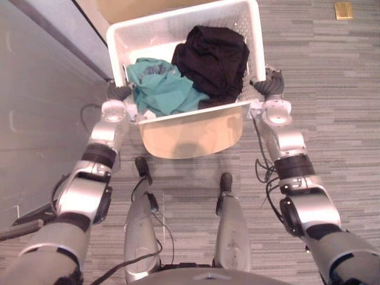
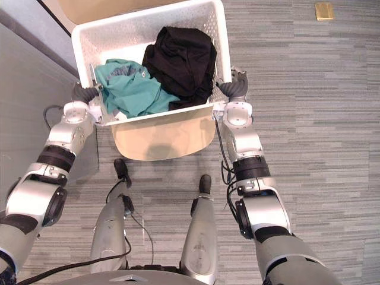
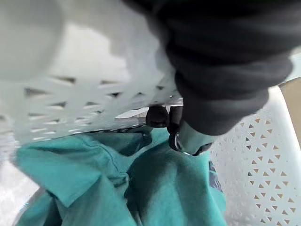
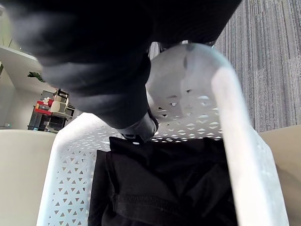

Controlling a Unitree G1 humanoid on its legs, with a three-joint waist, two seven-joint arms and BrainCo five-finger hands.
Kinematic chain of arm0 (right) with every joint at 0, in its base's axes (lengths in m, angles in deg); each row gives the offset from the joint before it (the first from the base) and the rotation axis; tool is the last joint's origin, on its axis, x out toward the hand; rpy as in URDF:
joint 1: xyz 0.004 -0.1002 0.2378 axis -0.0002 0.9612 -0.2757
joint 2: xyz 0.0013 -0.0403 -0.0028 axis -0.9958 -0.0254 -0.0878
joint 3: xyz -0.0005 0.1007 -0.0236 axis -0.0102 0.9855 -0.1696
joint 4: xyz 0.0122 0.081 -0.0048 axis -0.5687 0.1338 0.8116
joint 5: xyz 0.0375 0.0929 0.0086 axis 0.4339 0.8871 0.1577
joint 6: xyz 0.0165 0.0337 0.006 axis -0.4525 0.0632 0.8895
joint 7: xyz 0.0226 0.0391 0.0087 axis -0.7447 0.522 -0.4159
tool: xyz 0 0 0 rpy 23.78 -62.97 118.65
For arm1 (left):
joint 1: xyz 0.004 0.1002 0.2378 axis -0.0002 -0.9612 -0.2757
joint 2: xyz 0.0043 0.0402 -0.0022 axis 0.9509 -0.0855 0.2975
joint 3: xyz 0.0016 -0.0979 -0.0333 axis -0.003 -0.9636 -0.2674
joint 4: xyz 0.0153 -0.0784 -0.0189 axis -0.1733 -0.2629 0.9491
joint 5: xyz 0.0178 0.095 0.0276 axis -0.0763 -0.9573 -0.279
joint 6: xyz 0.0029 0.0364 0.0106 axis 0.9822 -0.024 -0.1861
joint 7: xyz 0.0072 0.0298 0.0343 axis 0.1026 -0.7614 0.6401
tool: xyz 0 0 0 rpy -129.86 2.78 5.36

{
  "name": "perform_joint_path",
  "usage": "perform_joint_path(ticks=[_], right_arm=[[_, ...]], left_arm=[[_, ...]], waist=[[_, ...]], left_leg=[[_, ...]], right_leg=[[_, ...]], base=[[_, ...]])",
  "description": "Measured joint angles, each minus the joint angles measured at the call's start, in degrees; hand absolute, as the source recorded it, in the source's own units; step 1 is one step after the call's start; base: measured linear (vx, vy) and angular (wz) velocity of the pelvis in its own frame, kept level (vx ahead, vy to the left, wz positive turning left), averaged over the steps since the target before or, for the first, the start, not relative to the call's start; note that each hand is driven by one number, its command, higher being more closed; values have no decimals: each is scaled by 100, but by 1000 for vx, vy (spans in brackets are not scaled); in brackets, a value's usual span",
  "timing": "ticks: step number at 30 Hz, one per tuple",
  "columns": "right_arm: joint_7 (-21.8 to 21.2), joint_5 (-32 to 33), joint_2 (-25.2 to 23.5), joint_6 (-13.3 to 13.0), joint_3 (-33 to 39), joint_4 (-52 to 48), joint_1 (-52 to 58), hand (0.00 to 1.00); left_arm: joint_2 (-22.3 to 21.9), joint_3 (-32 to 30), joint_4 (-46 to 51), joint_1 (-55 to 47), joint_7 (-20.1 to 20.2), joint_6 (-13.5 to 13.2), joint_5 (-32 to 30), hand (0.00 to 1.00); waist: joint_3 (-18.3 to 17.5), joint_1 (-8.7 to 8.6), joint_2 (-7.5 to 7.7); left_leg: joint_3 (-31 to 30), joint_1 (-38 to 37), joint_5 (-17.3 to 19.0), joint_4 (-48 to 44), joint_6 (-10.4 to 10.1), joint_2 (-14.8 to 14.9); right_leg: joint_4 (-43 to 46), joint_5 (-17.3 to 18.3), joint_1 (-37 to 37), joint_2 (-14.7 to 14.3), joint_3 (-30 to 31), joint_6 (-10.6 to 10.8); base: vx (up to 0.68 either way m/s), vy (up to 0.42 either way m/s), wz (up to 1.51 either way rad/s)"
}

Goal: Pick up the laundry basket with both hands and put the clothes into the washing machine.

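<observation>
I hold a white perforated laundry basket in front of me by its two sides. A teal garment lies in its left part and a black garment is heaped in its right part. My left hand grips the basket's left rim, its dark fingertips curled in over the teal cloth. My right hand grips the right rim, with a finger hooked inside above the black cloth.
A beige rounded surface lies under the basket's near edge. A grey panel runs along the left. Striped grey carpet spreads to the right, with a small tan square on it far off.
</observation>
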State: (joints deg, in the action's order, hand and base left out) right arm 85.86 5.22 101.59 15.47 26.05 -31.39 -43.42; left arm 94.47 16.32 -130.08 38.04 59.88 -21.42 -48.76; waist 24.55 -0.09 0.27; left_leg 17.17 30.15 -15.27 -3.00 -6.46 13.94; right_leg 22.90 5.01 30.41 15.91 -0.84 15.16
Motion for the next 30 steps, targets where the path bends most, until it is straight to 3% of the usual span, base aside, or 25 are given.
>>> perform_joint_path(ticks=[6,7,13,20,30], right_arm=[[1,-6,42,164,-63,580,-663,100],[0,-6,99,174,-67,650,-776,0],[-43,-5,182,209,-219,917,-1330,0],[-408,-7,377,211,-580,1104,-1725,0],[-598,-260,518,213,-721,1071,-1741,0]], left_arm=[[87,-3,-244,478,-117,137,112,100],[99,-9,-244,553,-120,139,113,0],[169,-122,-243,989,-292,122,141,0],[266,-265,-178,1220,-345,36,162,0],[387,-382,84,1012,-334,-21,330,0]], waist=[[94,12,7],[163,18,9],[255,-5,3],[282,-2,8],[282,-10,8]], left_leg=[[22,330,-63,-6,-19,84],[16,331,-65,-27,-18,92],[388,500,-185,10,18,263],[404,581,-237,23,29,254],[425,458,-377,204,76,182]], right_leg=[[132,-3,389,-61,3,-5],[161,-3,390,-66,1,-5],[233,-20,595,-124,-9,-33],[345,-13,748,-130,3,-40],[465,25,763,-104,-1,-40]], base=[[-10,-59,-3],[-11,-47,4],[-33,-60,1],[-8,-68,-1],[21,-69,2]])
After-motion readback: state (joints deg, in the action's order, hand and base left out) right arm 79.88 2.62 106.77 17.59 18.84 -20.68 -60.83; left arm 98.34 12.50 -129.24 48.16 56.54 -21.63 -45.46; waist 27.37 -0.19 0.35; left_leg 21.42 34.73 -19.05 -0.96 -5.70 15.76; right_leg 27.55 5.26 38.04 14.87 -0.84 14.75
